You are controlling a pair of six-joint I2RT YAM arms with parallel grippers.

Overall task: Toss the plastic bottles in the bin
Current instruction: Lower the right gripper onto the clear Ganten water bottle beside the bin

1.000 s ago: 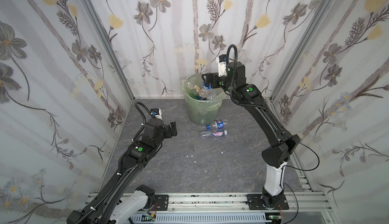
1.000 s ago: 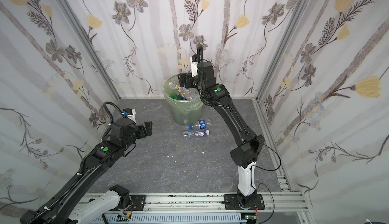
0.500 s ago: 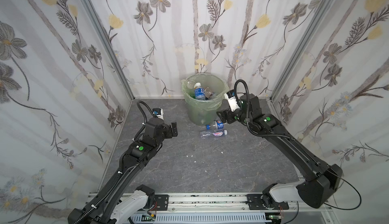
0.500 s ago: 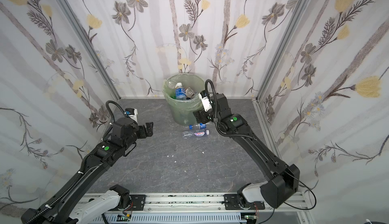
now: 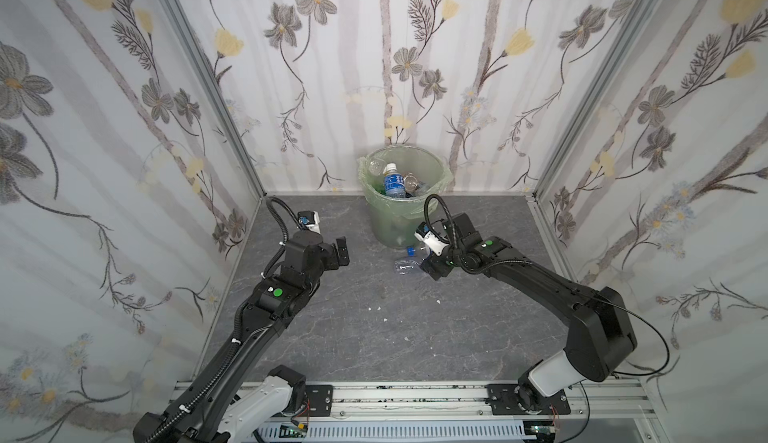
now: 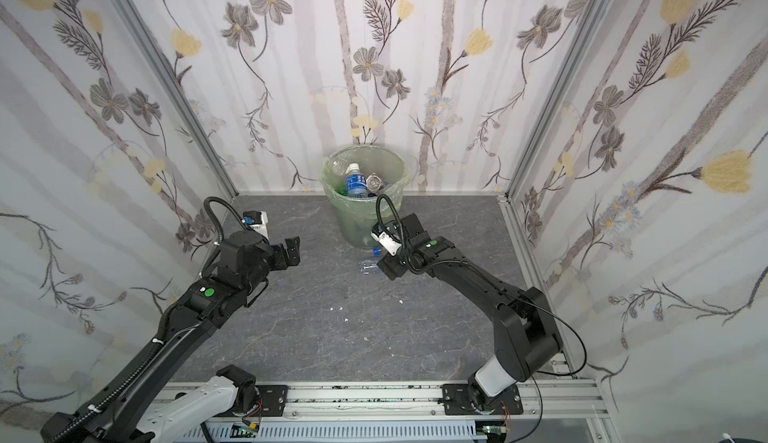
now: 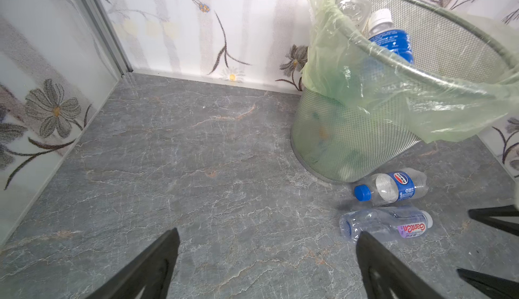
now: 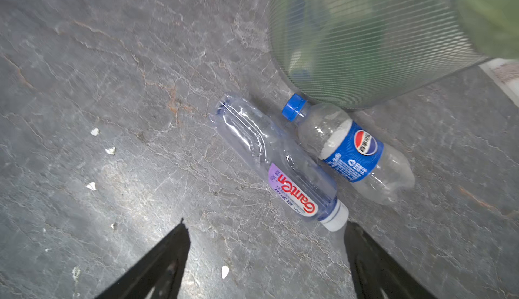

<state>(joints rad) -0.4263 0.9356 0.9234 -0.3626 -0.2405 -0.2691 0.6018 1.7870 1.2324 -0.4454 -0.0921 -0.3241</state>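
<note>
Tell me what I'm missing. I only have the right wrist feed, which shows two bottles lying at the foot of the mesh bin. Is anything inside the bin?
Observer: Yes. Both top views show a blue-labelled bottle standing among clear ones inside the bin.
Operator: Where is the other arm?
Observer: The left gripper hovers open, left of the bin, holding nothing.
Operator: Are any bottles lying outside my frame?
Observer: None that I can see. Across the whole grey tabletop, only your blue-capped bottle and the Ganten bottle lie outside the bin.
</note>
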